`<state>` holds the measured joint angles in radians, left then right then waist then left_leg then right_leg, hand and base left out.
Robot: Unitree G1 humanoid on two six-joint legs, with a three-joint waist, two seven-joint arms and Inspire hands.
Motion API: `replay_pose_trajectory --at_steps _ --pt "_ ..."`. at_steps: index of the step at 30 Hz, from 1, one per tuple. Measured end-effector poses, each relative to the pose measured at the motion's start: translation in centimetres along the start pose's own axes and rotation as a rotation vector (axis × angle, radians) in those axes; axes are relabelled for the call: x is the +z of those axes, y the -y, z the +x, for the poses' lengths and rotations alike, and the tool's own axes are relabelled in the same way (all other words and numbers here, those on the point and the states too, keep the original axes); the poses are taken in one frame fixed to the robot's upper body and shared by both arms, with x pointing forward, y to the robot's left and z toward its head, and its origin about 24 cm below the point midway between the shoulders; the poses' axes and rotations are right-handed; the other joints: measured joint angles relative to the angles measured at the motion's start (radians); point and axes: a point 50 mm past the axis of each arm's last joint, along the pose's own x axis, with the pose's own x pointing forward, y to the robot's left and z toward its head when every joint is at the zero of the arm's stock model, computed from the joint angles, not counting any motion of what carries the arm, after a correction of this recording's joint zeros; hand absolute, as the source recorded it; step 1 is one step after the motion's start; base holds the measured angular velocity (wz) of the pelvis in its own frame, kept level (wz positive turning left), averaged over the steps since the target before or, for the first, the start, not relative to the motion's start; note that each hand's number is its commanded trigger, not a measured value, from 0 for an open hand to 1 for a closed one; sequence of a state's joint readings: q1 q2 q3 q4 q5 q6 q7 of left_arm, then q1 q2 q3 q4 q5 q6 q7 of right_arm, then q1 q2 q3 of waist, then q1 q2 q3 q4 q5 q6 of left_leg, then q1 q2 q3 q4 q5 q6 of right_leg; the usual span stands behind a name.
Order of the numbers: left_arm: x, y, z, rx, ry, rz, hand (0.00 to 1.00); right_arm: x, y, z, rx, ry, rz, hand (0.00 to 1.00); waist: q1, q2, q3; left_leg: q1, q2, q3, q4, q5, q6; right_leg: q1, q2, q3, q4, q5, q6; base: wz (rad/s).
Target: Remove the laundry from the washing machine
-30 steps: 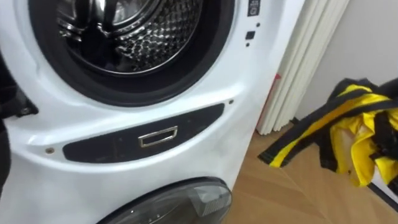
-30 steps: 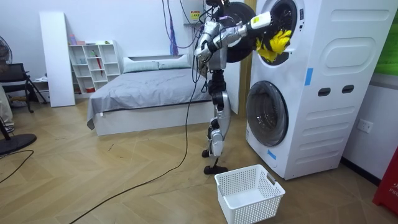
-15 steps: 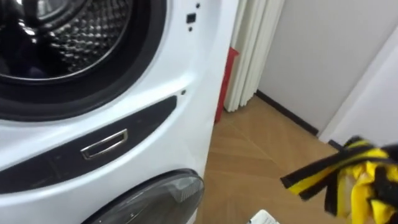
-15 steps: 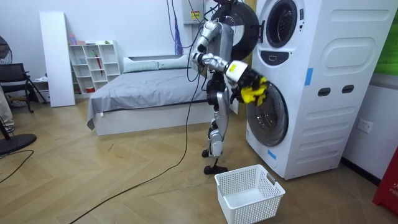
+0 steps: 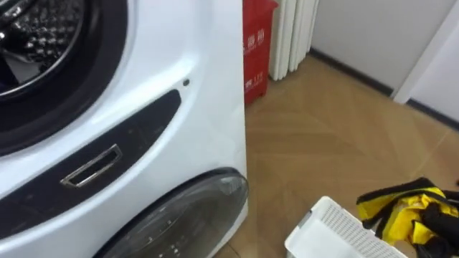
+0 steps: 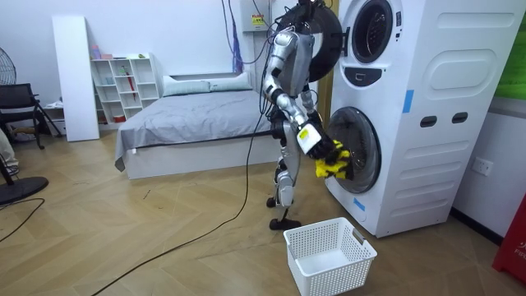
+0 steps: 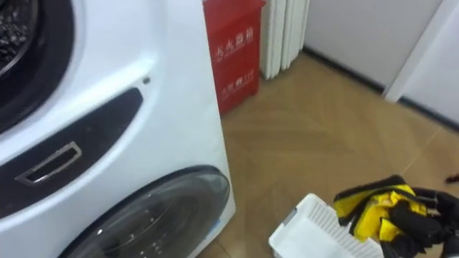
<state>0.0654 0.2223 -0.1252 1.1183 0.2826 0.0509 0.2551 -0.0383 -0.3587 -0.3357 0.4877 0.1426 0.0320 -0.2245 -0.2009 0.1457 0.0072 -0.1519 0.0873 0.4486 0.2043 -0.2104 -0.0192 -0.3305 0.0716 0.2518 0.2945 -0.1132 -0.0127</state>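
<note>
Room view, from its left: the robot stands upright at the tall white stacked washing machine (image 6: 411, 123) with its right arm lowered. The yellow-and-black cloth garment (image 6: 335, 164) hangs bunched from its right hand (image 6: 320, 150), in front of the lower round door and above the white slatted plastic basket (image 6: 329, 255) on the wood floor.

From the head camera, working across, you get the open upper steel drum (image 5: 29, 32) and the dark glass lower door (image 5: 179, 215). Then come a red container (image 5: 256, 50) by the wall and a corner of the basket. The garment sits low at the far right, with dark fingers (image 5: 439, 218) curled tight round it.

To me it looks light, soft and floppy, with a loose striped end trailing out sideways. A grip on the bunched middle seems best. Held by an edge, it would likely unfurl and could drape over the basket rim.
</note>
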Motion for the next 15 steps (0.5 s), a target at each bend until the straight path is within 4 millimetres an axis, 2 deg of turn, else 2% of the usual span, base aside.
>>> replay_pose_trajectory --at_steps 2,8,13,15 --pt "1.2 -0.2 0.2 -0.002 0.037 -0.018 0.0 -0.2 -0.4 0.3 -0.016 -0.013 0.011 1.0 0.0 0.008 0.0007 -0.033 -0.013 -0.011 -0.002 0.015 0.008 -0.041 -0.005 -0.004 0.019 -0.004 0.003 0.16" --pt "2.6 -0.3 0.3 -0.007 0.089 -0.068 0.0 -1.5 -0.8 0.5 -0.046 -0.066 0.031 1.0 0.005 0.023 0.0024 -0.09 -0.04 -0.013 0.001 0.026 0.023 -0.124 -0.025 -0.004 0.071 -0.024 0.017 0.04" --pt "3.6 -0.1 0.3 -0.013 0.131 -0.072 0.0 -2.5 -0.5 0.4 -0.086 -0.105 0.095 1.0 0.017 0.037 0.0073 -0.124 -0.052 -0.013 0.001 0.031 0.032 -0.165 -0.037 -0.007 0.098 -0.029 0.023 0.05" --pt "3.7 -0.1 0.3 -0.013 0.136 -0.072 0.0 -2.6 -0.4 0.4 -0.1 -0.108 0.104 1.0 0.017 0.04 0.0068 -0.132 -0.056 -0.013 0.0 0.032 0.033 -0.178 -0.039 -0.007 0.106 -0.034 0.024 0.02"
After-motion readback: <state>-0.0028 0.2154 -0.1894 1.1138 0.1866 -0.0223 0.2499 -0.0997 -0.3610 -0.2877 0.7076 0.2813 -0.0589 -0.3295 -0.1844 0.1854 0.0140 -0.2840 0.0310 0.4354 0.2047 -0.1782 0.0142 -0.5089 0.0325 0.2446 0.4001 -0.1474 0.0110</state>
